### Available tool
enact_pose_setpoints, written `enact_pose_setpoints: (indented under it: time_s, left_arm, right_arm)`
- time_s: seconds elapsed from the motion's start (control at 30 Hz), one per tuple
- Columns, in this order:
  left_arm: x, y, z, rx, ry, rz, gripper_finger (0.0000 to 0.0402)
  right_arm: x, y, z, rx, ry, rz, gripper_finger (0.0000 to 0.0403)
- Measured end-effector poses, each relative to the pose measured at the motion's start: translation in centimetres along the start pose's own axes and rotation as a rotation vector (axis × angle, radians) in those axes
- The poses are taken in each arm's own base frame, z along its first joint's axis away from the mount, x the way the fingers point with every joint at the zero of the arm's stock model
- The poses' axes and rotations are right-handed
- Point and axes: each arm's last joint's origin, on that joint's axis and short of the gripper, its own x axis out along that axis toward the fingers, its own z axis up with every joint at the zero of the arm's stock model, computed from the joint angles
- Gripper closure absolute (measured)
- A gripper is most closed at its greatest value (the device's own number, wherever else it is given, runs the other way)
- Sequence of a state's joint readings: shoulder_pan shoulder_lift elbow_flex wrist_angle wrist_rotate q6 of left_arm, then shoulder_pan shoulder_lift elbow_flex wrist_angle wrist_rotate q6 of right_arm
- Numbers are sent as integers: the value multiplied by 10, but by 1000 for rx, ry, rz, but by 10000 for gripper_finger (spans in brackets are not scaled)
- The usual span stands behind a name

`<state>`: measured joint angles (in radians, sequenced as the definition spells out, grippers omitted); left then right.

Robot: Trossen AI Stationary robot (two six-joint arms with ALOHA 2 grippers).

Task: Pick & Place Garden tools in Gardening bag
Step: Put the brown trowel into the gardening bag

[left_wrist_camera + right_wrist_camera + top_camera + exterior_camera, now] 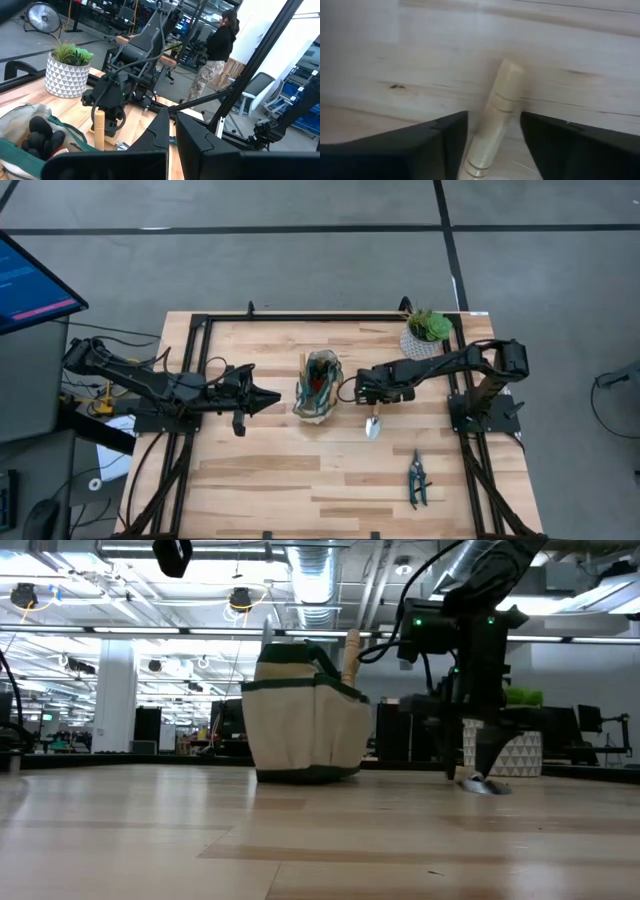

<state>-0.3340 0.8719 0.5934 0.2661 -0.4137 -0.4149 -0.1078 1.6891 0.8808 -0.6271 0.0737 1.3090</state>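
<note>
The beige gardening bag [318, 386] with green trim stands upright mid-table, and a wooden handle [350, 655] and a black glove [42, 137] stick out of its top. A trowel [373, 426] lies flat on the table just right of the bag, its silver blade toward the near edge. My right gripper [494, 145] points down over the trowel's wooden handle [501, 107], open, one finger on each side. Green-handled pruning shears [417, 478] lie flat near the right front. My left gripper [268, 398] hovers shut left of the bag, holding nothing. My right gripper comes at the trowel's wooden handle from above, fingers pointing down and lying across it, near the handle's free end [507, 80]. One finger [445, 145] stands close against the handle's side. Whether either finger touches it I cannot tell. The trowel lies flat on the table.
A green plant in a white patterned pot [427, 333] stands at the far right corner, close behind my right arm. A black frame [200, 340] runs along the table's edges. A person [215, 55] stands in the room beyond. Bare wood [300, 480] lies toward the near edge.
</note>
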Motion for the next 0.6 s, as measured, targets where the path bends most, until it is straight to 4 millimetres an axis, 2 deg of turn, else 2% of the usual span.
enact_pose_setpoints:
  time_s: [0.23, 0.43, 0.6]
  left_arm:
    - [0, 0, 0, -1, -2, -1, 400]
    - [0, 0, 0, -4, -2, -1, 400]
    - [0, 0, 0, -5, -3, -1, 400]
  right_arm:
    - [2, -2, -3, -18, 20, -38, 343]
    - [-5, -5, 0, -64, 23, -8, 346]
    - [-27, -7, 3, -101, -67, 58, 346]
